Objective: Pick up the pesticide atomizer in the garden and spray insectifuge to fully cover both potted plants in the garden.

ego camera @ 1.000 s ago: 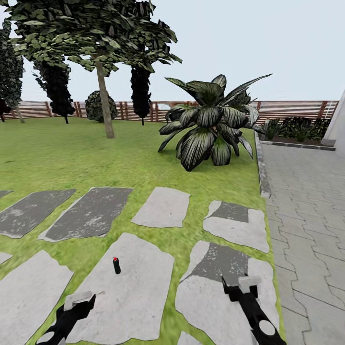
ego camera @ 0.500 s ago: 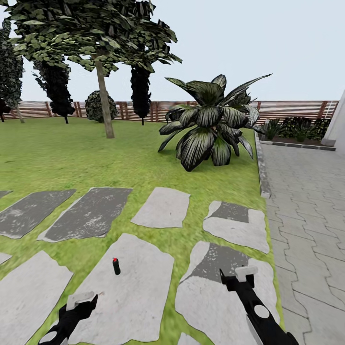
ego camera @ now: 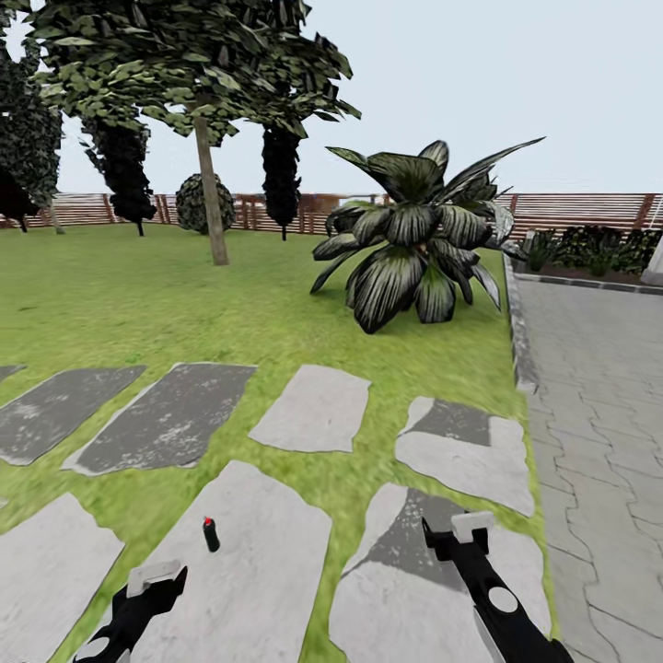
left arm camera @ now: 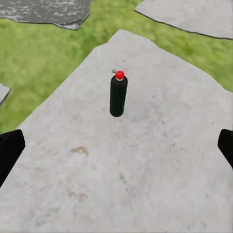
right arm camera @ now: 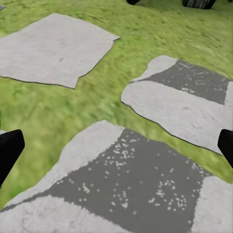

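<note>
The pesticide atomizer (ego camera: 211,534) is a small dark bottle with a red top, standing upright on a pale stepping stone (ego camera: 249,571) in the garden lawn (ego camera: 138,304). In the left wrist view the atomizer (left arm camera: 118,94) stands ahead of my left gripper (left arm camera: 116,150), apart from it, with the black fingers (left arm camera: 9,150) spread wide. In the head view my left gripper (ego camera: 152,582) is below and left of the bottle, open and empty. My right gripper (ego camera: 470,529) hangs open over a darker stone (right arm camera: 136,189). At least one of the potted plants is in view.
A big striped broad-leaved potted plant stands ahead on the right beside a grey curb (ego camera: 520,331) and paved path (ego camera: 599,414). A tree trunk (ego camera: 212,198), dark shrubs and a brown slatted fence (ego camera: 571,210) lie beyond. More stepping stones (ego camera: 313,410) cross the grass.
The whole view has shifted: the camera moved forward, so the atomizer now sits lower and closer. Earlier the right arm reached slightly forward. Both grippers stay open.
</note>
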Robot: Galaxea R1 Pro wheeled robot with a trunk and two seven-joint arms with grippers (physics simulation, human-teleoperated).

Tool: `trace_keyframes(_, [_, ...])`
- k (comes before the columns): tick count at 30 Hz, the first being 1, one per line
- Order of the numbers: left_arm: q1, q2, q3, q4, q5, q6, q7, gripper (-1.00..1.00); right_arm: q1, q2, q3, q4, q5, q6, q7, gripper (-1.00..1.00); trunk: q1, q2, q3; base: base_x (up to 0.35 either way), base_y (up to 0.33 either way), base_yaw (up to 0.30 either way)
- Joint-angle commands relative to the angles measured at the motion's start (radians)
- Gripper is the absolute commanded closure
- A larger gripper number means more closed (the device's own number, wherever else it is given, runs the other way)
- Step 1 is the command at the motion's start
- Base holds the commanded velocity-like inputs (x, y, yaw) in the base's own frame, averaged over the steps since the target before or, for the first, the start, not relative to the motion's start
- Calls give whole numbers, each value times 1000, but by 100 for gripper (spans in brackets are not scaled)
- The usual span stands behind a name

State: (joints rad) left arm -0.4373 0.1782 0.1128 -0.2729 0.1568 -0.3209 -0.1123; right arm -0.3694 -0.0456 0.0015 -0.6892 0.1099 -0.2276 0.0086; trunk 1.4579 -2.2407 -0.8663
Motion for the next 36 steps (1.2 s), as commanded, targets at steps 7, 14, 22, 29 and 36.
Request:
trace_keyframes(7, [-1, 0, 6, 1, 13, -1, -9, -100, 0, 0, 0, 2, 7, -2, 0, -100, 0, 0, -1, 234, -199, 269])
trace_keyframes(14, [-1, 0, 8, 1, 14, -1, -9, -100, 0, 0, 0, 4, 7, -2, 0, -100, 0, 0, -1, 231, -203, 277])
trace_keyframes(22, [-1, 0, 10, 1, 15, -1, -8, -100, 0, 0, 0, 4, 7, -2, 0, -100, 0, 0, -1, 239, -203, 277])
trace_keyframes(29, [-1, 0, 10, 1, 15, -1, -7, -100, 0, 0, 0, 4, 7, -2, 0, -100, 0, 0, -1, 243, -203, 277])
trace_keyframes(36, [-1, 0, 10, 1, 15, -1, -7, -100, 0, 0, 0, 4, 7, -2, 0, -100, 0, 0, -1, 243, -203, 277])
